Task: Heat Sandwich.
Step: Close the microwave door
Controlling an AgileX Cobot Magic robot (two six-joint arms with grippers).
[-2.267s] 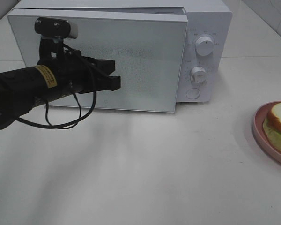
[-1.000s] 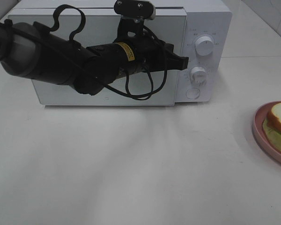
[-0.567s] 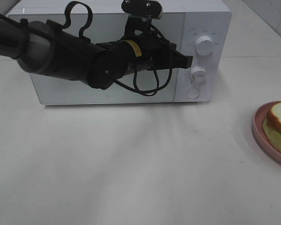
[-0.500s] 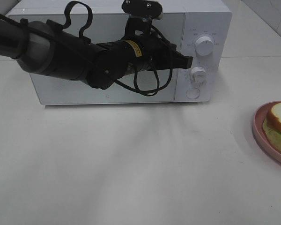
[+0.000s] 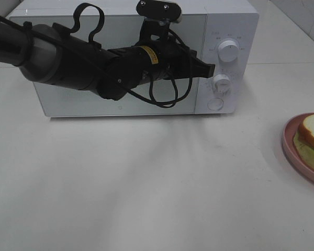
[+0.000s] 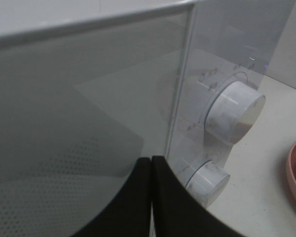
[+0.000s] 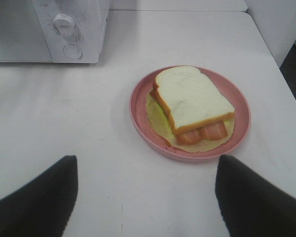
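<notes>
White tabletop (image 5: 146, 183) is occupied by a microwave (image 5: 230, 31); no lettering can be read. The sandwich (image 7: 192, 103) is carried on a pink plate (image 7: 138, 106). Left fingers (image 6: 151, 197) are pressed together at the door; right fingers (image 7: 34, 197) are spread.

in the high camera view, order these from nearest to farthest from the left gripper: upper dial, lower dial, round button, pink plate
From the left gripper, pressed shut against the microwave front:
1. Lower dial, just right and below.
2. Upper dial, right and above; close to the lower dial's gap.
3. Round button, lowest on the panel.
4. Pink plate, far right table edge.

We see black left arm (image 5: 68, 65), yellow label, looping black cables, black wrist camera (image 5: 158, 9).
</notes>
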